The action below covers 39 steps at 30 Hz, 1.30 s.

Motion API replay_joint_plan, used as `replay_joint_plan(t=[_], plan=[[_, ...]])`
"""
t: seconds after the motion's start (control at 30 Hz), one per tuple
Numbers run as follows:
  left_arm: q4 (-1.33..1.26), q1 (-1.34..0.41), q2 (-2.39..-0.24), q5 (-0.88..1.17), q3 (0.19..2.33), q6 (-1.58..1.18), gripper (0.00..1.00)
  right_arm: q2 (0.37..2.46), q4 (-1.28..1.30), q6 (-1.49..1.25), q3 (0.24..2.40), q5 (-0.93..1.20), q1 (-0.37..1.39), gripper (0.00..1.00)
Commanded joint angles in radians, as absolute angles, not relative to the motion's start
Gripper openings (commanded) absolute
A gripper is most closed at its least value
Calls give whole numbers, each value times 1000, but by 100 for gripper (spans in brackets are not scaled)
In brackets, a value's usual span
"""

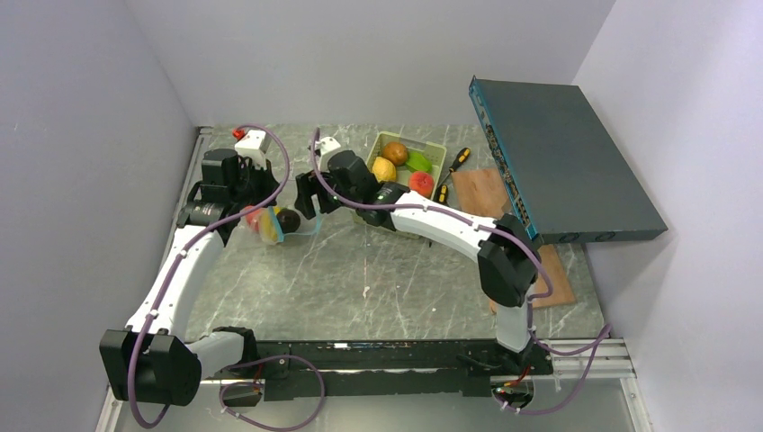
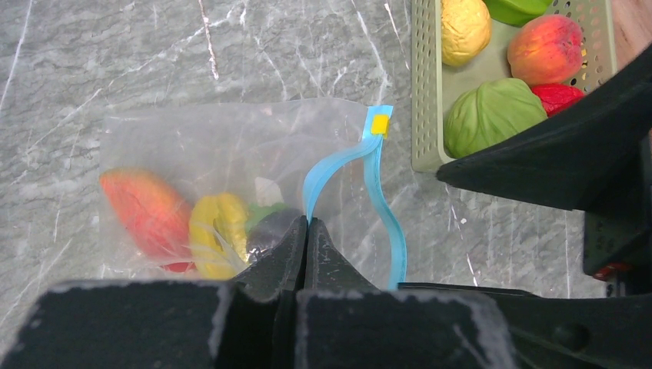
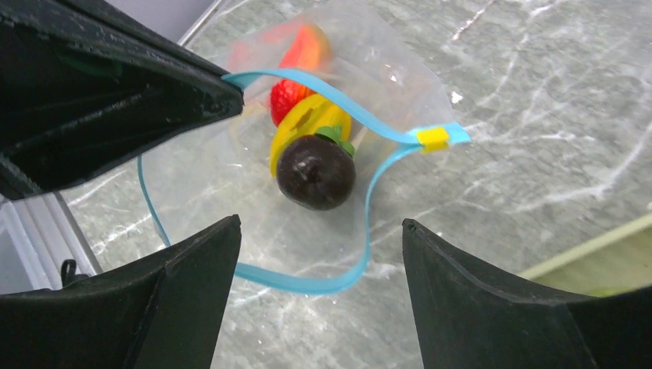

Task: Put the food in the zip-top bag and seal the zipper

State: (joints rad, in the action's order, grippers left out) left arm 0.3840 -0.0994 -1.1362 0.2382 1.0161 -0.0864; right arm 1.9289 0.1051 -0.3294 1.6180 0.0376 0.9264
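Bag (image 2: 231, 146) lies on table (image 2: 154, 54), left of basket (image 2: 425, 92). Mouth gapes, zipper (image 2: 383, 192) unsealed (yellow slider (image 2: 379, 124) at one end). Food (image 3: 316, 172) inside: dark round fruit, yellow piece, strawberry, peach. More food in basket. Left gripper (image 2: 306, 224) clamped tight on zipper strip at mouth. Right gripper (image 3: 319, 231) spread wide just before mouth, holding nothing.

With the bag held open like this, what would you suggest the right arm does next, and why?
Probably move the right gripper to the green basket for another fruit: it is open and empty at the open zip-top bag, the left gripper pinches the blue zipper, and a peach lies in the basket.
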Motion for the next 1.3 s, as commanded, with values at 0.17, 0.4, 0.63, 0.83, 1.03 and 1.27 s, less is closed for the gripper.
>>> replay_joint_plan(t=[0.17, 0.4, 0.63, 0.83, 1.03, 1.27], plan=[[366, -101, -1125, 238, 1048, -73, 0, 1700, 51, -303, 1458, -125, 892, 77], [375, -101, -1138, 242, 1055, -72, 0, 1608, 110, -341, 1339, -284, 741, 79], [355, -101, -1117, 218, 1033, -67, 0, 1738, 231, -341, 1447, -315, 599, 80], [356, -101, -1132, 239, 1040, -62, 0, 1928, 306, -246, 1633, -301, 592, 81], [347, -101, -1126, 255, 1032, -57, 0, 2061, 310, -179, 1734, -310, 592, 81], [350, -101, -1127, 255, 1036, -57, 0, 2172, 328, -165, 1838, -302, 585, 78]])
